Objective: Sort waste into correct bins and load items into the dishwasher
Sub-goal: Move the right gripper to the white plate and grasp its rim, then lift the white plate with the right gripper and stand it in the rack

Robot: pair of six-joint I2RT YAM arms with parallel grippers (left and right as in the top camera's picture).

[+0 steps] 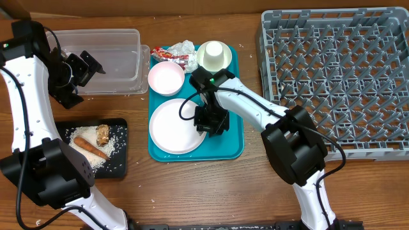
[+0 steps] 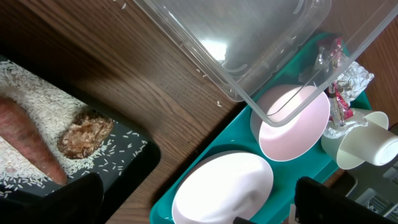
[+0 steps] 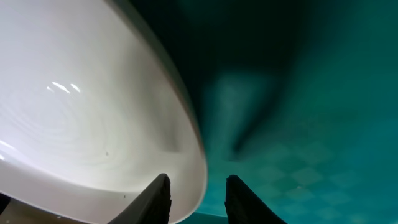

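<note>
The large plate point(image 1: 171, 128) lies on the teal tray point(image 1: 227, 150), with a white bowl point(image 1: 166, 78), a cup point(image 1: 214, 55), a crumpled napkin point(image 1: 181, 48) and a red-and-white wrapper point(image 1: 167, 57) behind it. My right gripper point(image 1: 211, 121) is low at the plate's right rim. In the right wrist view its jaws point(image 3: 198, 180) stand slightly apart astride that rim point(image 3: 186, 149), one finger over the plate and one over the tray. My left gripper point(image 1: 89, 64) hangs wide open and empty over the clear tub point(image 1: 124, 33). The black tray point(image 1: 118, 163) holds a carrot stick point(image 1: 89, 147), a brown chunk point(image 1: 102, 133) and rice point(image 1: 110, 145).
The grey dish rack point(image 1: 339, 76) fills the right side of the table. The clear tub's corner point(image 2: 249, 43) overhangs the bowl point(image 2: 295, 121) in the left wrist view. The right arm stretches from the front edge across the teal tray's right side.
</note>
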